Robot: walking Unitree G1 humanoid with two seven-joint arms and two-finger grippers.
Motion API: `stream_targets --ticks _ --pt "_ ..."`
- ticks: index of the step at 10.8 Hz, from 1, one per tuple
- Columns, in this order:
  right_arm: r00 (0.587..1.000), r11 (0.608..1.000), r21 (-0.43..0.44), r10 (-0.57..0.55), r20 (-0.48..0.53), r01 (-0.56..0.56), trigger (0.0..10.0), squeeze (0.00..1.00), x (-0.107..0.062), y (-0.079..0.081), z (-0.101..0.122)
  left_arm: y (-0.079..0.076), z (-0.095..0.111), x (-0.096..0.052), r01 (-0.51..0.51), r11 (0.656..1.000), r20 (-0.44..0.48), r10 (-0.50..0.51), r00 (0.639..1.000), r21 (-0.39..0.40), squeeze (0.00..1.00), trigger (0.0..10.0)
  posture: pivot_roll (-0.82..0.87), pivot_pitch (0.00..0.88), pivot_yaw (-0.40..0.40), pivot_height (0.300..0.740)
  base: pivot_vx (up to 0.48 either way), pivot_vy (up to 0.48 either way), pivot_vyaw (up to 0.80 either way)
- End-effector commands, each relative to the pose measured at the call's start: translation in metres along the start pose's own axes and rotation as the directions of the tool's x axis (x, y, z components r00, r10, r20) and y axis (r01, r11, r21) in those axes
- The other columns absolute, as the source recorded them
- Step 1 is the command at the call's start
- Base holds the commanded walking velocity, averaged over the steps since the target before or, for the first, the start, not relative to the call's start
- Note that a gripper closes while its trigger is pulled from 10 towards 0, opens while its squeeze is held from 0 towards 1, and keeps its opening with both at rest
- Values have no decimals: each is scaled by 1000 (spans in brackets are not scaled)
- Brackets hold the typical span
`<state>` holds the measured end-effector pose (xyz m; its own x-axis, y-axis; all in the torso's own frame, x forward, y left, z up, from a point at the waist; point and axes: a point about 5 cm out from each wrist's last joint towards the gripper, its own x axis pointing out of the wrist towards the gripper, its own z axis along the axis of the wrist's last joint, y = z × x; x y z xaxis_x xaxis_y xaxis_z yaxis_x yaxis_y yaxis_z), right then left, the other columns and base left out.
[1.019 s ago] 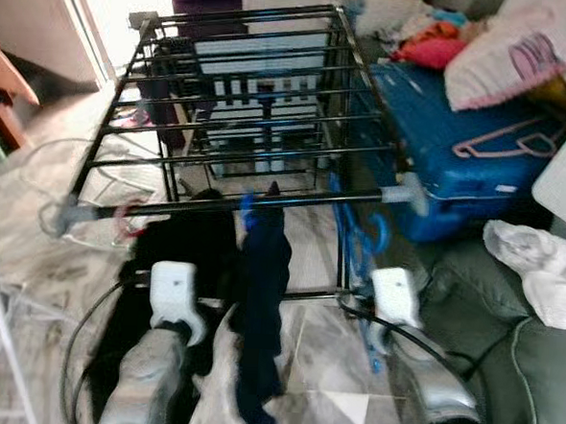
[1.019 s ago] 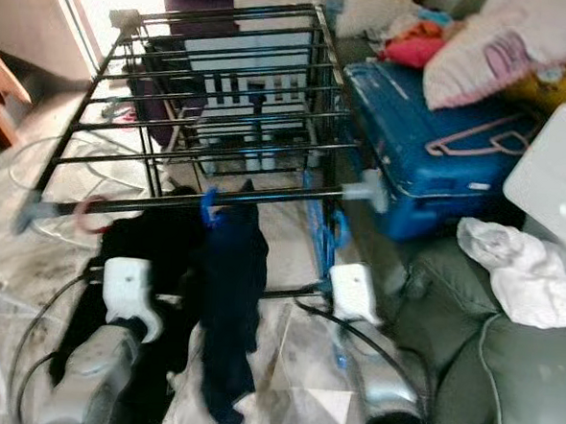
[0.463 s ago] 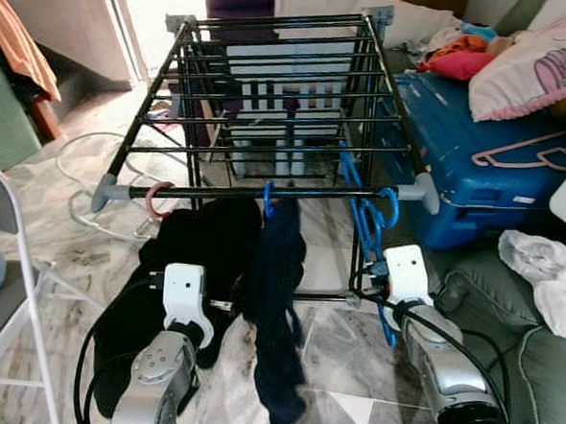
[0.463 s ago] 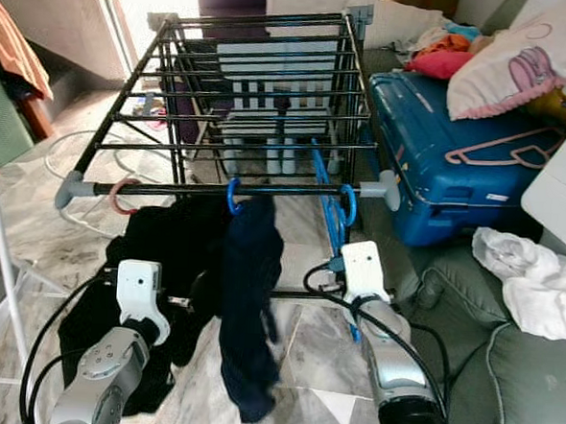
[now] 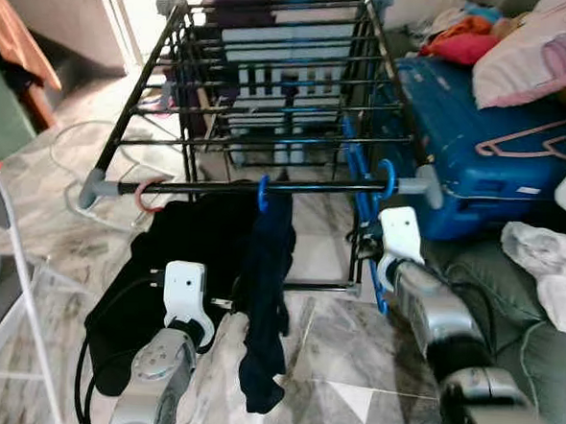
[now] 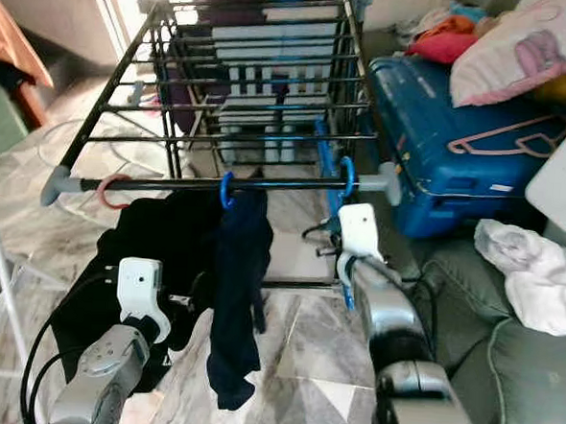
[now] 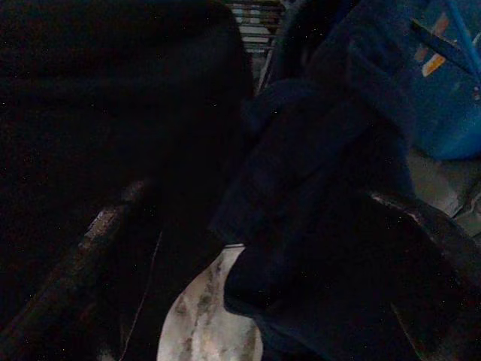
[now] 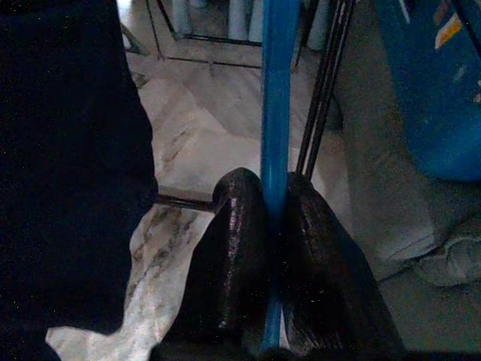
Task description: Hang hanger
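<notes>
Since half a second ago my right arm has stretched further forward and up, so its white wrist housing now sits just below the drying rack's (image 5: 265, 185) front rail; the camera has also shifted. My right tool (image 8: 274, 214) is clenched on the blue hanger (image 8: 276, 90), fingers (image 8: 240, 226) pressed on either side of its blue bar. The hanger's hook (image 5: 385, 176) curls over the front rail near the grey end cap, the rest hanging down beside the rack's right leg. A navy garment (image 5: 264, 297) hangs from another blue hook at the rail's middle, with a black garment (image 5: 179, 254) just to its left. My left tool (image 7: 248, 248) faces these dark clothes, low in front of the rack; its fingers stand apart, gripping nothing. A blue suitcase (image 5: 471, 127) lies to the right with a pink hanger (image 5: 532, 143) on it.
</notes>
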<state>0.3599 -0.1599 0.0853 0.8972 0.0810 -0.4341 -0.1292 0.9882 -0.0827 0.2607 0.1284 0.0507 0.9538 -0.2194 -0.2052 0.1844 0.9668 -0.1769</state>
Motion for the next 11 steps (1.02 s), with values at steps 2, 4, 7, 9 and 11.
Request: stream_targets --ticks 2,4,7,9,11 --pt "999 999 41 29 -22 -28 10000 0 6 6 11 4 2 0 -9 1000 -2 9 1000 7 0 10000 -78 0 84 740 0 0 0" --pt "992 997 42 66 -105 -62 10000 0 6 13 -14 4 1 -1 -12 1000 -2 12 1000 -1 0 10000 -74 0 79 740 0 0 0" --pt "988 997 55 64 -139 -57 10000 0 3 10 -32 3 2 1 3 1000 -3 -3 1000 -29 0 10000 -87 0 89 740 0 0 0" --pt "992 999 31 44 -116 -40 10000 0 3 6 -29 1 2 2 13 999 -5 -14 1000 -30 0 10000 -90 0 88 740 0 302 0" --pt "995 999 22 29 -92 -27 10000 0 4 4 -23 1 2 2 14 999 -9 -14 1000 -29 0 10000 -86 0 88 740 0 349 0"
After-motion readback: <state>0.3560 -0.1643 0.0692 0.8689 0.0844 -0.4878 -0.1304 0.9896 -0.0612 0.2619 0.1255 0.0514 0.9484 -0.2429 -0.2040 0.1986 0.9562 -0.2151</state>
